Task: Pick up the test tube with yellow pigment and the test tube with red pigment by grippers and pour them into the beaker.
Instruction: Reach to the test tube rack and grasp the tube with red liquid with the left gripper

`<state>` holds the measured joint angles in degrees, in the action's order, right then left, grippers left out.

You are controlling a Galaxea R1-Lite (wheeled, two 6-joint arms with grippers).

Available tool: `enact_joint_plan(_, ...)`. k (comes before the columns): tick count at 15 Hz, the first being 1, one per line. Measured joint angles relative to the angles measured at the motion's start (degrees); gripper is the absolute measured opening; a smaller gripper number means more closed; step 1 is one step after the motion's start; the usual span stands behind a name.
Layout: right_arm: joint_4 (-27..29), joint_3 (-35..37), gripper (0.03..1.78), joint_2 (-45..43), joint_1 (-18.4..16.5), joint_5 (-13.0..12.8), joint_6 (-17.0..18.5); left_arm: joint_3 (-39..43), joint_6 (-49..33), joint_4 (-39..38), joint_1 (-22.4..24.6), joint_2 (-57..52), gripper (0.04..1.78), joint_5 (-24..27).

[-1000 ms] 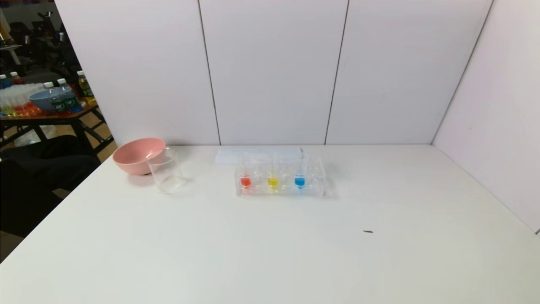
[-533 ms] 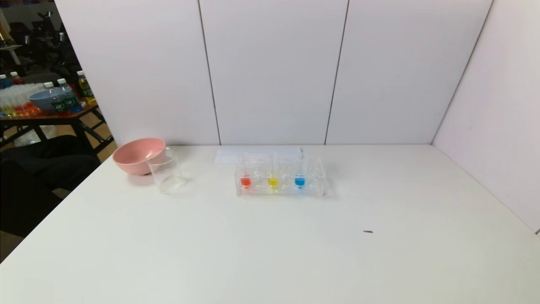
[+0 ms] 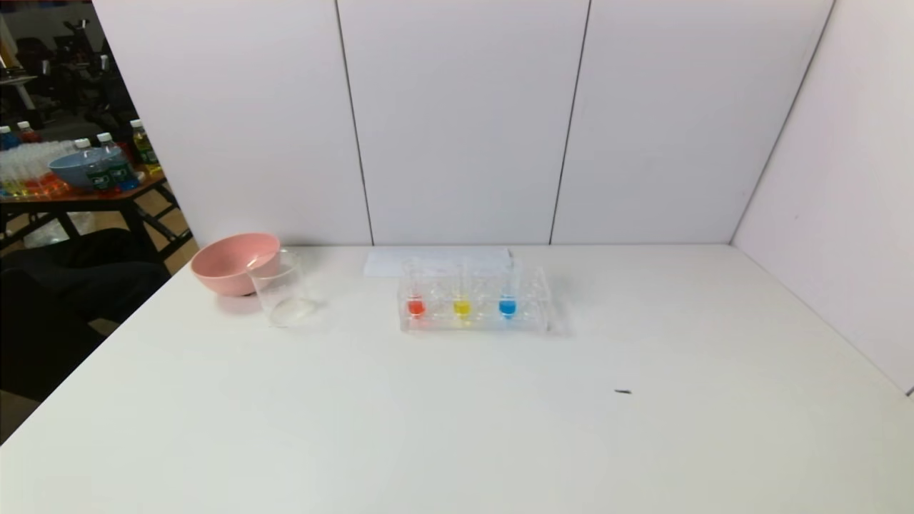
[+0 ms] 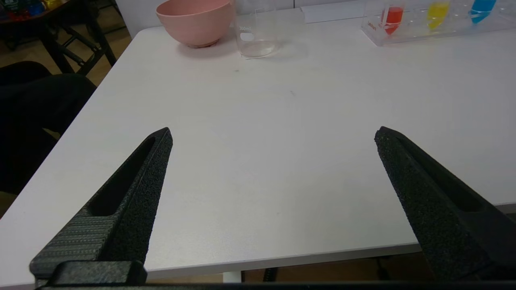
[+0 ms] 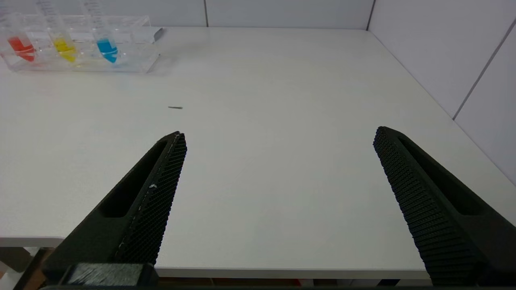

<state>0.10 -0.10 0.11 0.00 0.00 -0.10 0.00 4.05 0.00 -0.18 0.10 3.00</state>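
The test tube with red pigment (image 3: 415, 305) and the test tube with yellow pigment (image 3: 462, 306) stand upright in a clear rack (image 3: 532, 323) at the table's far middle, red leftmost. The same red tube (image 4: 391, 18) and yellow tube (image 4: 437, 11) appear far off in the left wrist view; the right wrist view also has the red tube (image 5: 21, 47) and yellow tube (image 5: 64, 47). The clear beaker (image 3: 280, 288) stands left of the rack. My left gripper (image 4: 273, 135) and right gripper (image 5: 280, 139) hover open and empty over the table's near edge; neither shows in the head view.
A blue-liquid tube (image 3: 508, 305) stands in the rack to the right of the yellow one. A pink bowl (image 3: 232, 263) sits just behind the beaker near the table's left edge. White paper (image 3: 435, 260) lies behind the rack. A small dark speck (image 3: 623, 391) lies right of centre. Walls close the back and right.
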Motion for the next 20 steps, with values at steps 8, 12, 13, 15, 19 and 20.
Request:
enact_joint_plan(8, 0.0, 0.0, 1.70, 0.0, 0.0, 0.0, 0.0, 0.0, 0.3, 0.0, 0.0, 0.0, 1.76, -0.1)
enact_joint_plan(12, 0.0, 0.0, 1.70, 0.0, 0.0, 0.0, 0.0, 0.0, 0.4, -0.4, 0.0, 0.0, 1.76, -0.2)
enact_joint_plan(13, 0.0, 0.0, 1.70, 0.0, 0.0, 0.0, 0.0, -0.1, 0.5, -0.5, 0.0, 0.0, 1.76, 0.0)
enact_joint_plan(15, 0.0, 0.0, 1.70, 0.0, 0.0, 0.0, 0.0, -2.0, 0.2, 0.0, 0.0, 0.0, 1.76, 0.8)
enact_joint_plan(19, 0.0, 0.0, 1.70, 0.0, 0.0, 0.0, 0.0, -9.4, 0.3, 6.4, 0.0, 0.0, 1.76, 1.3)
enact_joint_plan(20, 0.0, 0.0, 1.70, 0.0, 0.0, 0.0, 0.0, -12.0, 0.3, 8.5, 0.0, 0.0, 1.76, 1.9)
